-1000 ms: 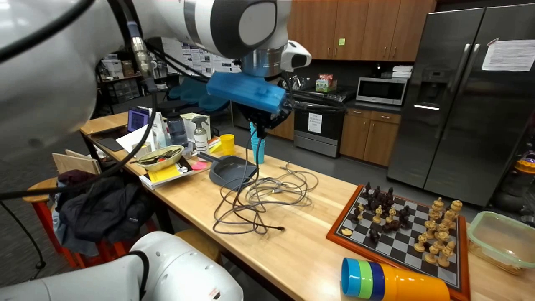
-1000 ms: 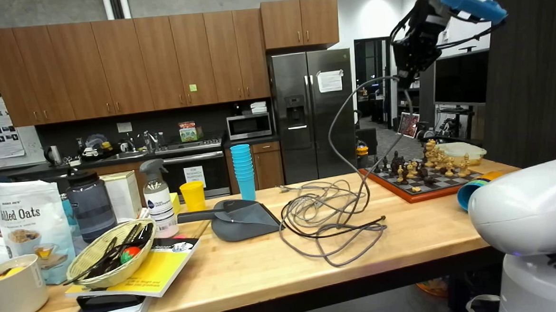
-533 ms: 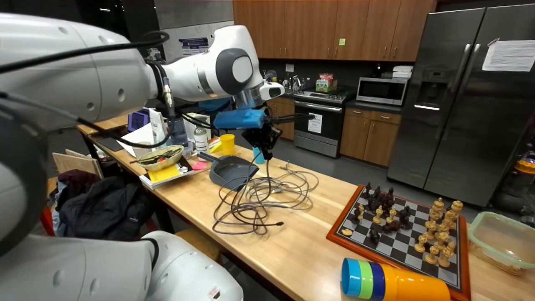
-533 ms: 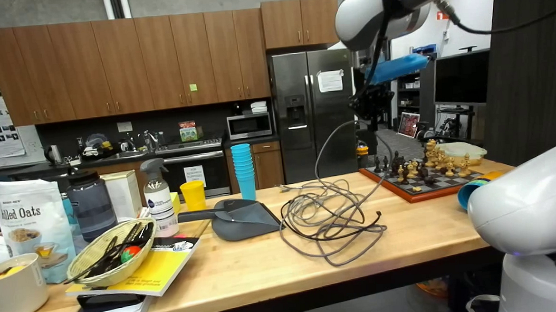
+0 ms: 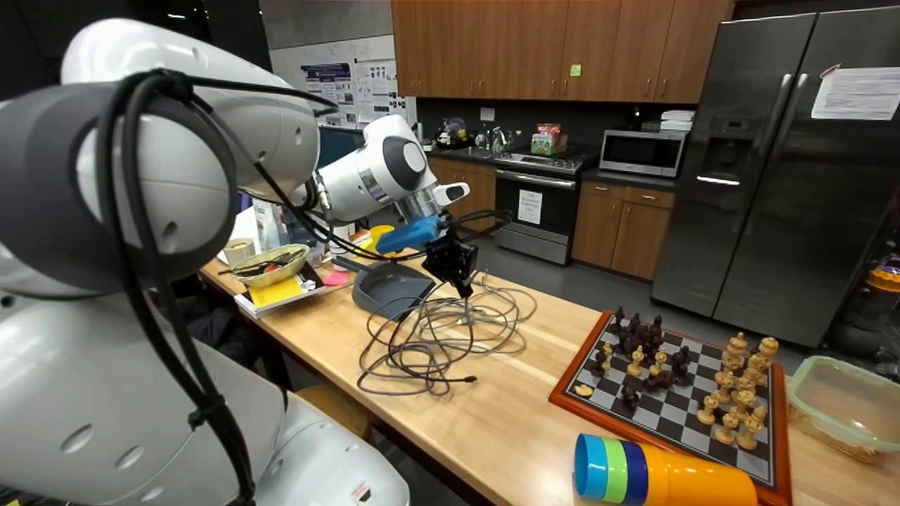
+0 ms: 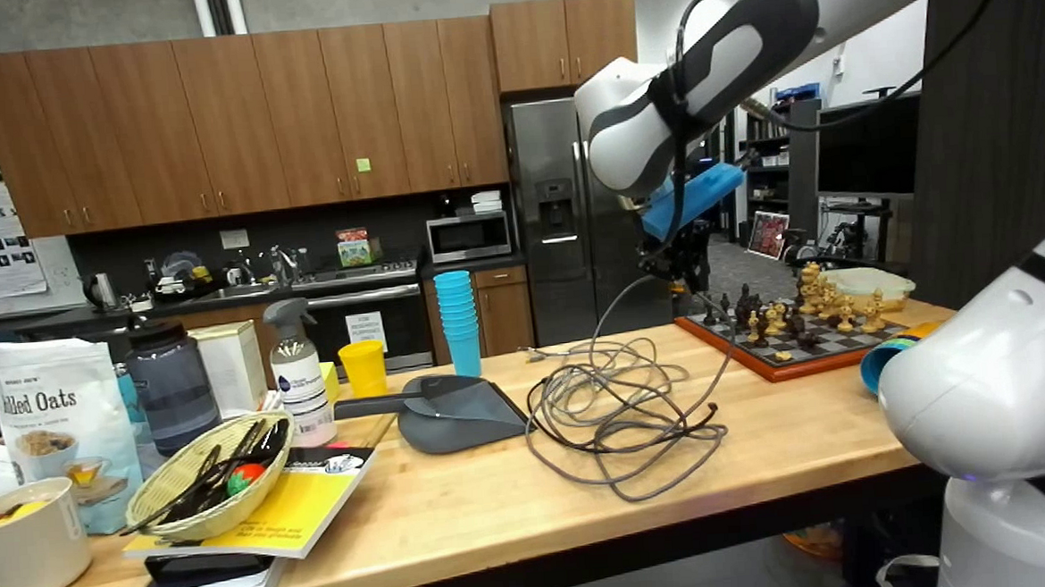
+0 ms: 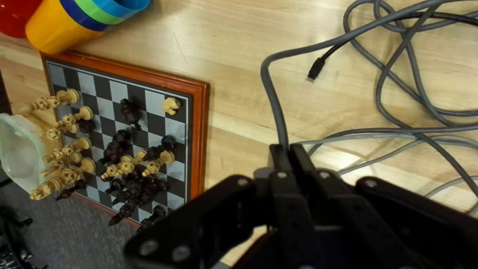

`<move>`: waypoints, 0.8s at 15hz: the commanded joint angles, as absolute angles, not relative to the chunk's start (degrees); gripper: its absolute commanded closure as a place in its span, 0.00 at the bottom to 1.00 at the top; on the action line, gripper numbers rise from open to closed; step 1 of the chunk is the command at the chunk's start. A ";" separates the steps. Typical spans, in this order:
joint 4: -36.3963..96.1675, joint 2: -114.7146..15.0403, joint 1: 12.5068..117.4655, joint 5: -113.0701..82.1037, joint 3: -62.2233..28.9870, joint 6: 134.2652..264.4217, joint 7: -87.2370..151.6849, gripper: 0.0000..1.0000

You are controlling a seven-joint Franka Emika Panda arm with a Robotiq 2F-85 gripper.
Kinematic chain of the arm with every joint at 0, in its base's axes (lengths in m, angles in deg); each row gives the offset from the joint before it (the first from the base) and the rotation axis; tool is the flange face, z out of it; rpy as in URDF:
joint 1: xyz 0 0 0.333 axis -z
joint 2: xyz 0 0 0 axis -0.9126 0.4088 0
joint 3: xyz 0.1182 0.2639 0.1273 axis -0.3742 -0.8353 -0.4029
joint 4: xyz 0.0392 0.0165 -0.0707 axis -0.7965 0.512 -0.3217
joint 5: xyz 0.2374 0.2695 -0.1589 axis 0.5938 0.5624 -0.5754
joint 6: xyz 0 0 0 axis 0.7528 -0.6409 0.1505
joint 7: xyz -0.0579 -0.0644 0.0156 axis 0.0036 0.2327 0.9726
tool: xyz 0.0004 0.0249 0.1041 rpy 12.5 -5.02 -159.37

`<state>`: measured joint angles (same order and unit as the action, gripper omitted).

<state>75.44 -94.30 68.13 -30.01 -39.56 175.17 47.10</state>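
My gripper (image 7: 288,148) is shut on a grey cable (image 7: 274,97), which is pinched between the fingertips and bends away above them in the wrist view. Both exterior views show the gripper (image 5: 464,292) (image 6: 696,286) low above the far part of the table, pointing down at a slant. From it the cable slopes down to a loose tangle on the tabletop. A black cable end with a plug (image 7: 316,69) lies on the wood beside the held strand. Left of the gripper in the wrist view is the chessboard (image 7: 200,123), with pieces standing and fallen.
A grey dustpan (image 6: 458,422) lies beside the tangle, near a stack of blue cups (image 6: 462,332) and a yellow cup (image 6: 363,366). Stacked coloured cups (image 5: 675,474) lie on their side by the chessboard. A lidded container (image 5: 844,400) stands beyond it. A wicker basket (image 6: 161,478) rests on books.
The gripper has come down a long way toward the table, still gripping the cable. The hanging strand has dropped with it and slackened toward the tangle.
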 commanded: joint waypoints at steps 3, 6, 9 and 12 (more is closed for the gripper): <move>71.51 -91.07 66.88 -32.11 -35.80 178.44 50.16 0.98; 69.40 -90.38 66.50 -29.22 -33.58 180.93 49.61 0.98; 66.98 -88.70 66.01 -25.55 -32.08 182.00 49.17 0.98; 64.61 -86.09 65.37 -22.10 -31.66 181.49 49.22 0.98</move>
<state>67.86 -89.43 66.66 -24.87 -32.92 181.68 49.20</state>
